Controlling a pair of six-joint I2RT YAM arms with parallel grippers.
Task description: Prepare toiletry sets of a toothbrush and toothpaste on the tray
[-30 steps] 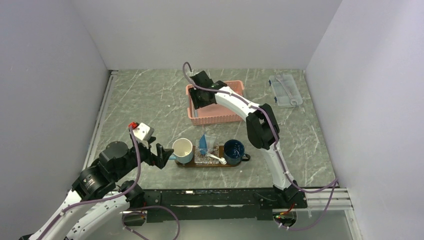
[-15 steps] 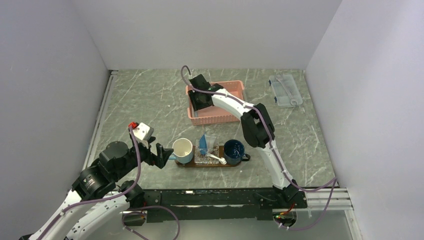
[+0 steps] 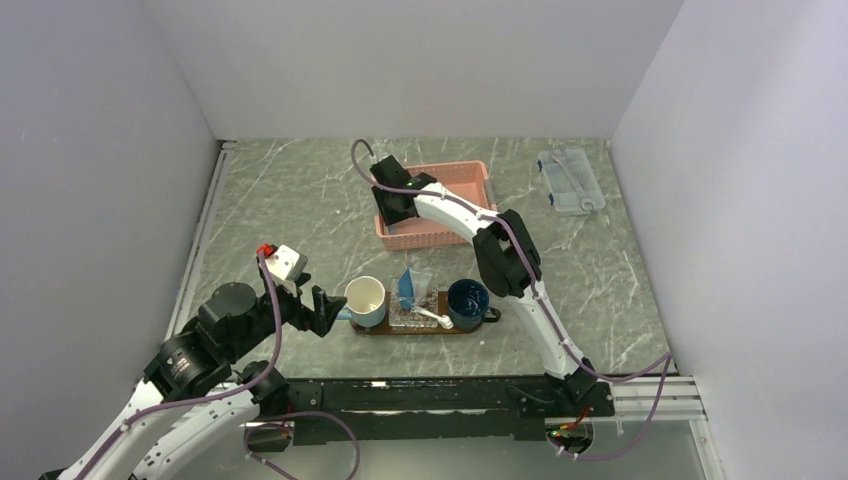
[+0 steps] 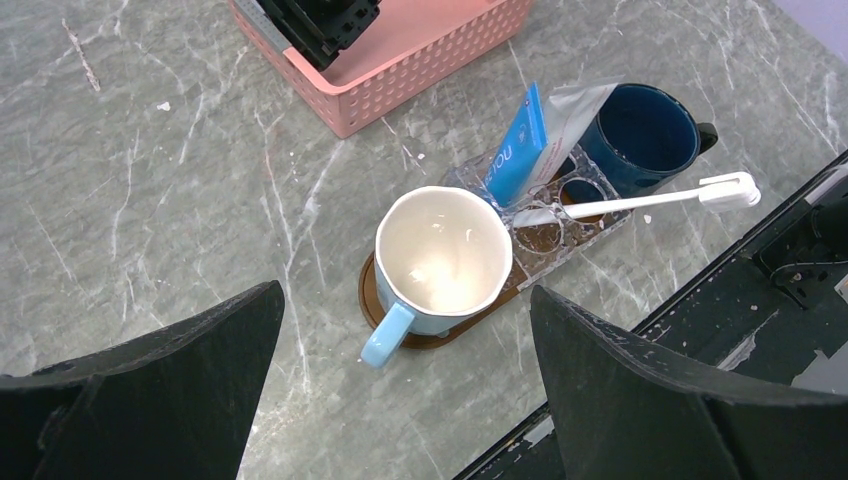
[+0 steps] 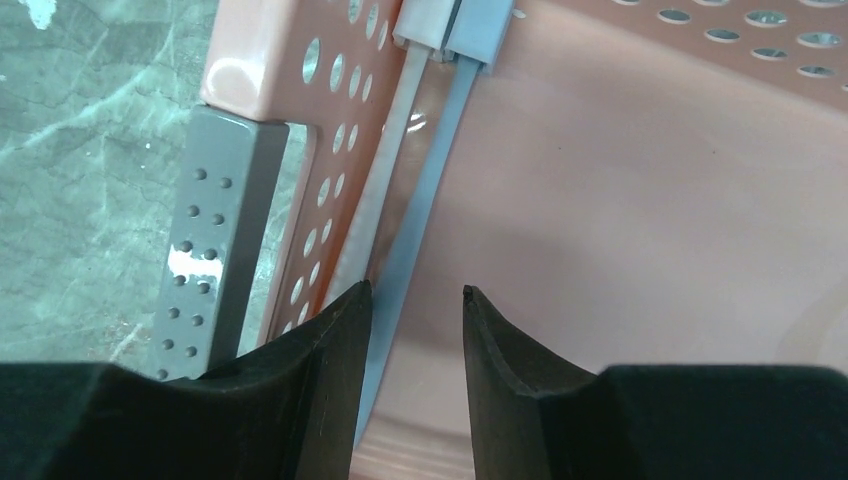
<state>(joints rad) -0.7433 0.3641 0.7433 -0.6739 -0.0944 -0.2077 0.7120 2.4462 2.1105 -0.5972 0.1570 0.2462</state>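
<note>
The dark wooden tray [image 3: 400,331] lies near the front edge. It carries a white-and-blue mug [image 3: 365,298], a clear holder with the blue toothpaste [image 3: 406,288] upright in it, a white toothbrush [image 3: 432,316] and a dark blue mug [image 3: 468,302]. My left gripper [image 3: 325,310] hovers wide open just left of the tray, beside the white mug [image 4: 445,250]. My right gripper [image 5: 415,295] is down inside the pink basket [image 5: 620,200], its jaws partly apart with a blue-grey toothbrush handle between them. Two toothbrush handles, blue-grey [image 5: 440,150] and beige [image 5: 395,170], lie along the basket's left wall beside its left finger.
A clear plastic box [image 3: 570,180] sits at the back right. A grey studded bar [image 5: 215,240] stands just outside the basket's left wall. The table's front rail [image 4: 800,250] runs right in front of the tray.
My right gripper has moved down at the pink basket's left end, and its jaws have narrowed. The left arm and the things on the tray have not moved.
</note>
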